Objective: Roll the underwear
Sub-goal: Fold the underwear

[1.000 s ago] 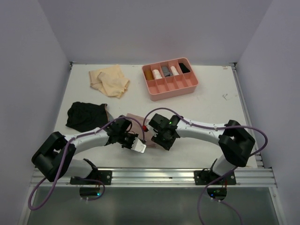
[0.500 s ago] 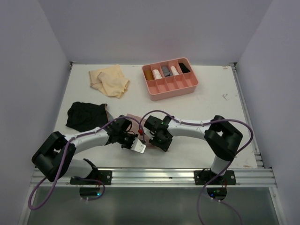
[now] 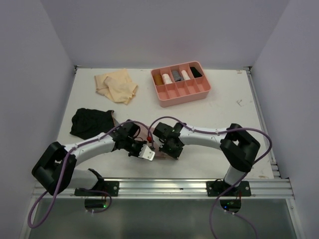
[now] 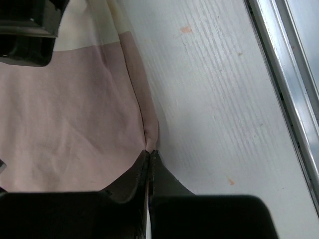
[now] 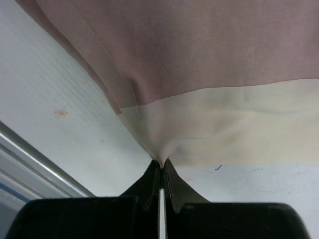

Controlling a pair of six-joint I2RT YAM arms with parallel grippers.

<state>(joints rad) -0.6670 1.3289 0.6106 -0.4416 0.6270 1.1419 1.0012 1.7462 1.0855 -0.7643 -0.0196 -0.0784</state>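
White table (image 3: 224, 124): left claw (image 4: 149, 152) and right claw (image 5: 160, 162) pinch edge of pink underwear (image 4: 75, 124).

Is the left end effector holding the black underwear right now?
No, the left end effector is pinched shut on an edge of the pink underwear; the black underwear lies apart from it.

White table (image 3: 229, 119) carries tan underwear (image 3: 117, 85), black underwear (image 3: 90, 123), dusty pink underwear (image 4: 75, 124) and a pink tray (image 3: 185, 97)
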